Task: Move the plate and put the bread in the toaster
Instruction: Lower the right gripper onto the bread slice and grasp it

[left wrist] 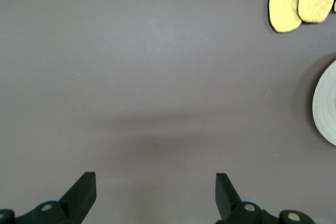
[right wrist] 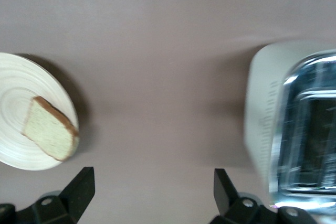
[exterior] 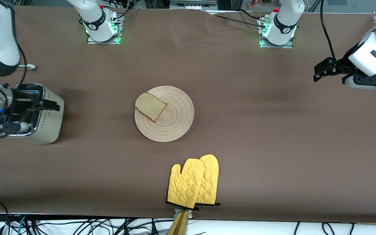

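the right gripper (exterior: 49,105) hangs over the toaster (exterior: 46,122) at the desk's (exterior: 273,130) right-arm end, jaws released. the left gripper (exterior: 320,70) waits over bare desk at the left-arm end, jaws spread and empty. the bread (exterior: 150,106) lies at ten o'clock on the central plate (exterior: 171,122), overhanging its rim. no writing is legible.
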You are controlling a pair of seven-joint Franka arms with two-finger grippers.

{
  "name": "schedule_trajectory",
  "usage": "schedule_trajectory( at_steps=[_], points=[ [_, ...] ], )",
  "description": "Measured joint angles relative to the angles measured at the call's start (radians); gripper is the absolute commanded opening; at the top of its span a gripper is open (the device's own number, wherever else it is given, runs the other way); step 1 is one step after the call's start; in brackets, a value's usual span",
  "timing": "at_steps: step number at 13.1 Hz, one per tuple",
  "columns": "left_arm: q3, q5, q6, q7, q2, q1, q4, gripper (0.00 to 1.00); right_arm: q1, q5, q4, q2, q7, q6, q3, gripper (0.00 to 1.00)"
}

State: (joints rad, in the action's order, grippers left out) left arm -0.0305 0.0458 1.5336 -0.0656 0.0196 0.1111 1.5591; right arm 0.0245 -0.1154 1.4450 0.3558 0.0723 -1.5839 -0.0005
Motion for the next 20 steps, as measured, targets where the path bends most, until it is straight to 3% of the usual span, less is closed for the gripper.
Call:
schedule_trajectory(
  at_steps=[5, 10, 16, 20],
  points=[
    [-0.007, 0.027, -0.003, 0.006, 0.0, -0.066, -0.035, 1.0, 0.17, -0.057, 0.106, 0.081, 0.285, -0.16, 0.004, 1.0],
    [-0.002, 0.027, -0.006, 0.012, 0.004, -0.071, -0.035, 1.0, 0.29, -0.103, 0.276, 0.089, 0.513, -0.298, 0.004, 1.0],
    [0.004, 0.027, -0.009, 0.012, 0.007, -0.071, -0.035, 1.0, 0.3, -0.108, 0.41, 0.088, 0.653, -0.349, 0.005, 1.0],
    [0.005, 0.027, -0.009, 0.012, 0.008, -0.071, -0.035, 1.0, 0.304, -0.112, 0.5, 0.093, 0.768, -0.498, 0.066, 1.0]
  ],
)
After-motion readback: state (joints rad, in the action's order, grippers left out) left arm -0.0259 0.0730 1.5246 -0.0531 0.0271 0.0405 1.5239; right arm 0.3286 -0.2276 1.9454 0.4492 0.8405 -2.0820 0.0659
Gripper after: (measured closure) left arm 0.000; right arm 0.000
